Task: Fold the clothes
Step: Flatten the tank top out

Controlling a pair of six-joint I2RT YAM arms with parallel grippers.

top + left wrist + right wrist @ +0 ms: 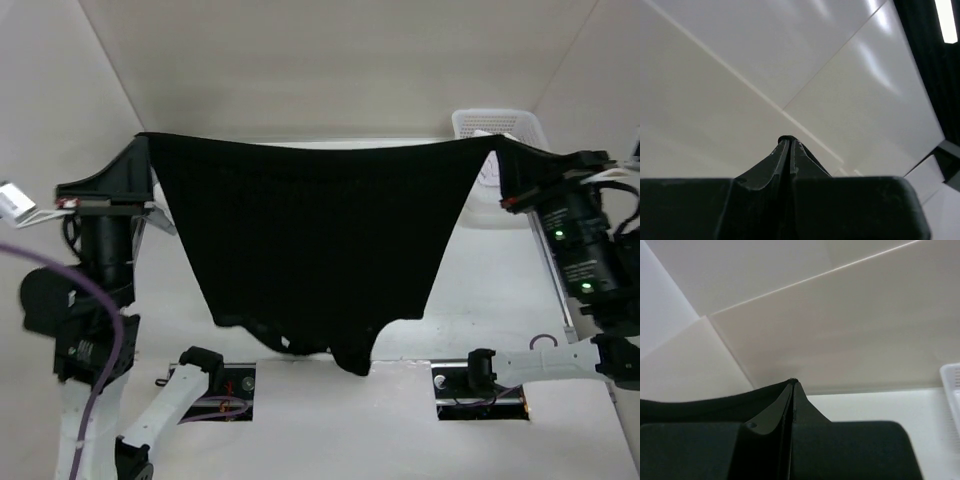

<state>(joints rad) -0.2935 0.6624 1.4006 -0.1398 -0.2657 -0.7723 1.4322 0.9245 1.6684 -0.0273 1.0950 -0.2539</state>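
While both arms hold their ends high, I see the black shirt (310, 230) spread in the air as 1 wide sheet above the white table (500, 290). Its long axis runs left to right across the workspace, the top edge pulled nearly straight with a slight sag in the middle. From that edge the cloth hangs down toward the arm bases and narrows, ending in a crumpled bunch low in the middle, between the 2 bases. I cannot tell whether that bunch rests on the table.

The left gripper (143, 148) pinches the shirt's top left corner, jaws pressed together on the fabric. The right gripper (503, 150) does the same at the top right corner, clamped tight. On the right wrist camera, black cloth trails off leftward from the closed fingertips (802, 407). On the left wrist camera the fingers meet with no visible gap.

A white slotted basket (497, 124) sits at the table's far right, just behind the right gripper.
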